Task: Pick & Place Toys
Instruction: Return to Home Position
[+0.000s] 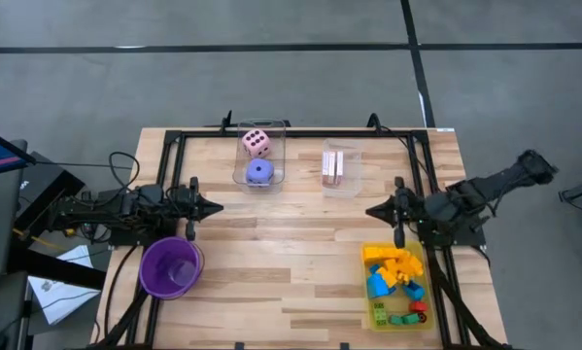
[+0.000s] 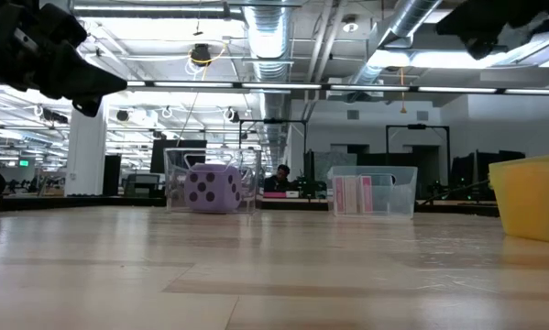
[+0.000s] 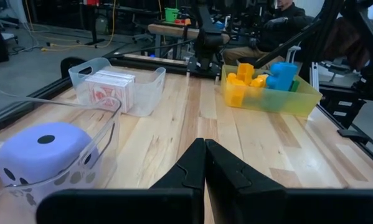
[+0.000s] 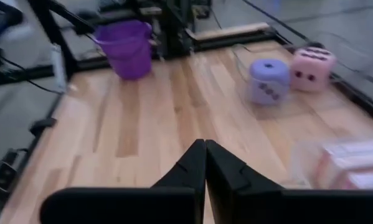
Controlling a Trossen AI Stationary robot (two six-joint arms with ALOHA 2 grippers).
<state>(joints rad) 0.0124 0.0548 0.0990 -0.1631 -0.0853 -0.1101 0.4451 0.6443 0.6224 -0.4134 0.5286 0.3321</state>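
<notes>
A pink die (image 1: 256, 143) and a purple die (image 1: 259, 172) lie in a clear box (image 1: 277, 156) at the table's far middle. Pink-white cards (image 1: 332, 165) stand in a second clear box (image 1: 352, 180). Yellow, blue, orange, green and red blocks (image 1: 395, 277) fill the yellow tray (image 1: 370, 303) at the near right. My left gripper (image 1: 213, 207) is shut and empty above the table's left side, beside the purple cup (image 1: 171, 267). My right gripper (image 1: 374, 209) is shut and empty above the table's right side, just beyond the tray.
A black frame (image 1: 300, 133) runs round the table's far and side edges. Bare wood (image 1: 291, 243) lies between the two grippers and toward the near edge. A person (image 3: 286, 15) sits beyond the table in the left wrist view.
</notes>
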